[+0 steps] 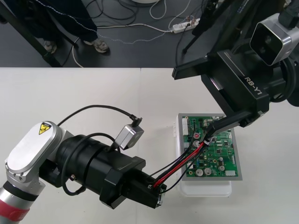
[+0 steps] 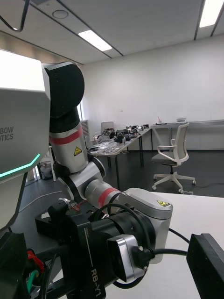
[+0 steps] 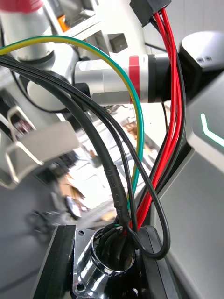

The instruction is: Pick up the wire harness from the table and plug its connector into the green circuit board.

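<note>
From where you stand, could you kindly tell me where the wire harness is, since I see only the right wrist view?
Observer: The left gripper holds the harness; in the left wrist view the round metal socket sits clamped between its fingers.
Operator: Thank you; where do the wires lead?
Observer: In the front view the wires run from the left gripper up over the green circuit board and end beside the right gripper.
Operator: Is the plug in the board?
Observer: I cannot tell; the left wrist view shows the black plug at the red wires' end, but not the board.
</note>
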`<state>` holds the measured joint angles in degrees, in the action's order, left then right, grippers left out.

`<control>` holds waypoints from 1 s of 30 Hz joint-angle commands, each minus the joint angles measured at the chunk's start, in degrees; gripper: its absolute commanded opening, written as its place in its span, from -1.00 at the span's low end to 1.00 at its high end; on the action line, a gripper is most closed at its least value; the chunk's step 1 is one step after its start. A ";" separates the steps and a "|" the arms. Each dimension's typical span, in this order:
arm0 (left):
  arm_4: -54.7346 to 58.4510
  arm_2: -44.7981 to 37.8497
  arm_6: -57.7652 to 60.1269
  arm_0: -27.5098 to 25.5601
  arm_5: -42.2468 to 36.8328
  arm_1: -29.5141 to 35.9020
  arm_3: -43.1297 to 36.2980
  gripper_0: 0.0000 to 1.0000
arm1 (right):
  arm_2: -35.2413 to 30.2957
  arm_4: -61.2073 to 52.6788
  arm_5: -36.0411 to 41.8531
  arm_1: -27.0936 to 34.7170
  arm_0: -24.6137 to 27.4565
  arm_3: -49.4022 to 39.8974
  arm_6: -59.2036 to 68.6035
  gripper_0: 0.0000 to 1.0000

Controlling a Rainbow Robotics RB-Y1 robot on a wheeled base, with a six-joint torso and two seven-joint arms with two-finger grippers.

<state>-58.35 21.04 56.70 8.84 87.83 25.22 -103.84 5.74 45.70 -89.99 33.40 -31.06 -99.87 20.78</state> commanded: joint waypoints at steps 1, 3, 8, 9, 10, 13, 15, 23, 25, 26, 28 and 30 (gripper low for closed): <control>0.52 1.55 -0.18 -0.84 1.81 -1.22 -2.24 -1.00 | 1.11 -1.75 -0.01 2.81 1.80 -1.29 -1.53 1.00; 0.60 1.55 -0.18 -0.84 1.81 -1.22 -2.15 -1.00 | 1.20 -2.19 -0.01 3.25 1.80 -1.29 -1.62 1.00; 0.95 1.64 0.17 -1.36 1.81 -1.40 -2.24 -1.00 | 0.15 -5.27 -0.01 5.36 1.36 -0.86 -1.70 1.00; 1.04 1.55 0.17 -1.36 1.81 -1.40 -2.24 -1.00 | -0.12 -5.53 -0.01 5.54 1.36 -0.77 -1.62 1.00; 1.13 1.64 0.26 -1.45 1.81 -1.49 -2.24 -1.00 | -0.64 -6.14 -0.01 5.98 1.27 -0.42 -1.53 1.00; 1.57 1.64 0.26 -1.45 1.81 -1.49 -2.24 -1.00 | -1.08 -7.29 -0.01 7.12 1.27 0.29 -1.70 1.00; 1.83 1.64 0.34 -1.36 1.81 -1.57 -2.24 -1.00 | -1.08 -7.46 -0.01 7.29 1.27 0.64 -1.62 1.00; 1.92 1.64 0.78 -1.45 1.81 -1.57 -2.51 -1.00 | -0.91 -7.38 -0.01 7.65 4.17 2.57 -2.23 1.00; 1.92 1.64 0.87 -1.36 1.90 -1.57 -2.51 -1.00 | -0.82 -7.38 -0.01 7.73 4.87 2.13 -2.50 1.00; 2.01 1.64 1.05 -1.45 1.81 -1.57 -2.51 -1.00 | -0.73 -7.38 -0.01 7.82 5.14 1.87 -2.67 1.00; 2.01 1.64 1.13 -1.45 1.90 -1.57 -2.51 -1.00 | -0.64 -7.29 -0.01 7.82 5.58 1.25 -2.85 1.00; 2.01 1.64 1.22 -1.45 1.90 -1.57 -2.51 -1.00 | -0.38 -7.20 -0.01 7.82 6.37 0.81 -3.11 1.00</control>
<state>-57.44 21.58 59.15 8.75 87.83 25.12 -103.97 6.01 39.29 -89.99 39.02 -26.32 -96.92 20.43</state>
